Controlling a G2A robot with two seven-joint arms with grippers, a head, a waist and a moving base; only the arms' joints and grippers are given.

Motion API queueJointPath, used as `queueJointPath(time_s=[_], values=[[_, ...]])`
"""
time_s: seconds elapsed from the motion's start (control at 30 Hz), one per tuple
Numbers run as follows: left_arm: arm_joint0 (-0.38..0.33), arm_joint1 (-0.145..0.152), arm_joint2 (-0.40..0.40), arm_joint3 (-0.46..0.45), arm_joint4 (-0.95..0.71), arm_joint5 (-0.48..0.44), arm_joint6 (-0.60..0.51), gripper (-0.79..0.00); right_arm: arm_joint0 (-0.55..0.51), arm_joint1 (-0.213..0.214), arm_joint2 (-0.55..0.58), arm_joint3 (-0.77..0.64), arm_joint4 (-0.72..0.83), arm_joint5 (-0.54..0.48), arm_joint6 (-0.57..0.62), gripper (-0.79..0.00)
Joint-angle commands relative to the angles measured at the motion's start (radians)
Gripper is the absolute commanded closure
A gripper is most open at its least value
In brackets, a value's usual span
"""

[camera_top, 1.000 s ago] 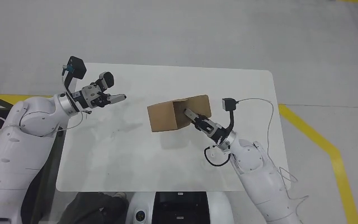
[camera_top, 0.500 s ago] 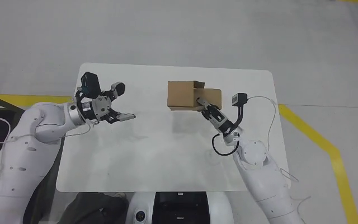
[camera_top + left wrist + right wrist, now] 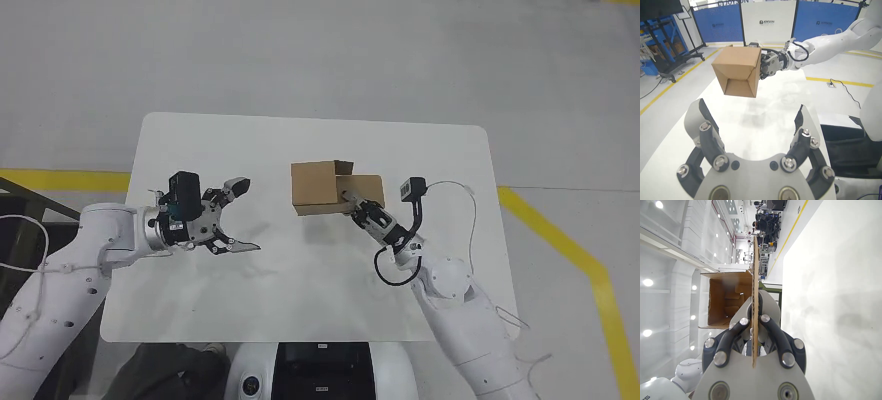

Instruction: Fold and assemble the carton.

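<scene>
A brown carton [image 3: 318, 188] hangs above the white table [image 3: 250, 290], lifted off the surface. My right gripper [image 3: 352, 205] is shut on one of its flaps [image 3: 755, 298], which runs edge-on between the fingers. The carton's open end faces the right wrist camera, and its inside [image 3: 728, 300] shows folded bottom flaps. From the left wrist, the carton [image 3: 737, 72] shows its closed folded end, with the right gripper behind it. My left gripper [image 3: 242, 214] is open, level with the carton and a short way to its left, nothing between its fingers [image 3: 702, 115].
The table edge [image 3: 300, 338] runs close to the robot's base. A pale cable [image 3: 470, 185] loops from the right wrist camera over the table's right side. Yellow floor lines [image 3: 560, 240] lie beyond the table.
The left arm has swung toward the table's middle and its gripper is still wide open. The right gripper carried the carton from the centre a little down, turning it, and now holds it slightly left.
</scene>
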Motion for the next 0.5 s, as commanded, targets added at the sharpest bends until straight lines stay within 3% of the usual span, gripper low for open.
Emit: queueJointPath(time_s=[0.0, 0.27, 0.47], values=[[0.0, 0.0, 0.0, 0.0, -0.002, 0.0, -0.02, -0.785, 0.0, 0.0, 0.0, 0.0, -0.001, 0.0, 0.0, 0.0], [0.0, 0.0, 0.0, 0.0, -0.002, 0.0, -0.02, -0.785, -0.003, 0.0, 0.0, -0.001, 0.002, 0.002, -0.006, 0.0], [-0.011, -0.014, 0.023, 0.018, -0.051, 0.078, -0.061, -0.785, 0.005, -0.004, -0.018, 0.002, 0.027, 0.014, -0.015, 0.0]])
